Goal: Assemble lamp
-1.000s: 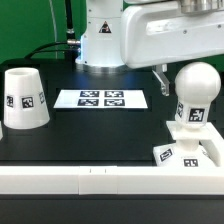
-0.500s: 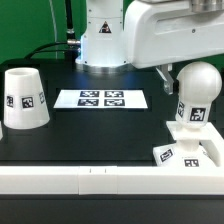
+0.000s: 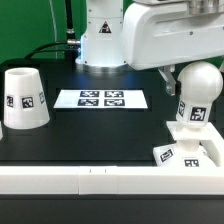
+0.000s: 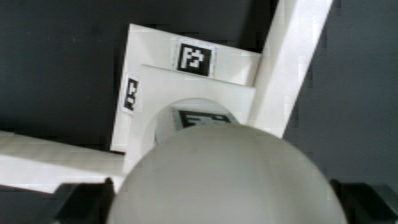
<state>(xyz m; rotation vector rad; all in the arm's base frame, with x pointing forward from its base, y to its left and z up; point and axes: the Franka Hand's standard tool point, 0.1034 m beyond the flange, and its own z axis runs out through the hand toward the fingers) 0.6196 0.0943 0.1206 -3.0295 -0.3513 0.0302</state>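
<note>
The round-headed white bulb (image 3: 199, 88) stands upright in the flat square base (image 3: 186, 152) at the exterior view's right, by the front rail. My gripper (image 3: 182, 78) is at the bulb's head, one dark finger (image 3: 169, 75) showing on its left side. In the wrist view the bulb's head (image 4: 222, 175) fills the space between my two dark fingers (image 4: 80, 200), which are closing around it; the gripper (image 4: 217, 205) is still mostly open. The base (image 4: 169, 75) lies below. The tapered shade (image 3: 24, 98) stands apart at the exterior view's left.
The marker board (image 3: 102, 99) lies flat in the middle of the black table. A long white rail (image 3: 100, 181) runs along the front edge and also shows in the wrist view (image 4: 294, 60). The arm's white body (image 3: 165, 35) looms over the back right.
My gripper has closed a little around the bulb's head. The bulb's head has shifted slightly right. The shade and base have not moved.
</note>
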